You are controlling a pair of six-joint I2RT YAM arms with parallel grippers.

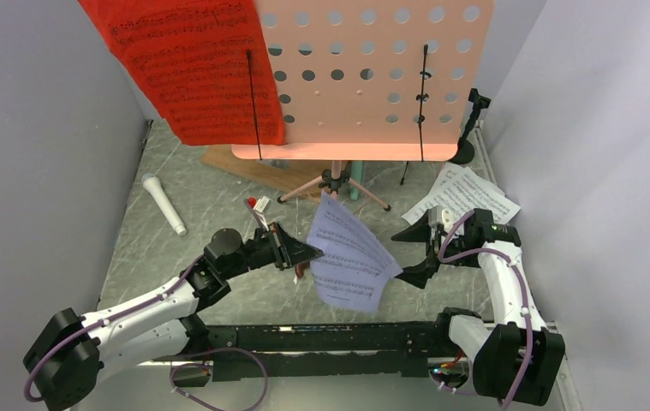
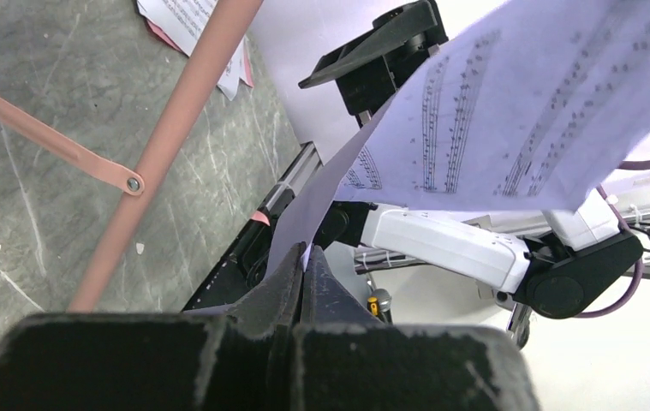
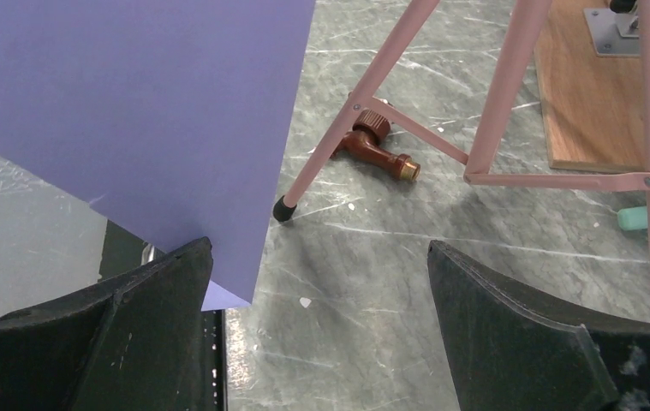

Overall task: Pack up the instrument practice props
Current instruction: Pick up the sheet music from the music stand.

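My left gripper is shut on the left edge of a white sheet-music page, which hangs curled in the air between the two arms. My right gripper stands open just right of the page, whose edge lies against its left finger. Behind stands the pink perforated music desk on pink tripod legs, with a red page clipped to it. A white microphone lies at the left. More white pages lie at the right.
A black mic mount stands at the back right corner. A wooden board lies under the stand, with a small brown wooden piece by one tripod foot and a mint end beside a leg. Grey walls close both sides.
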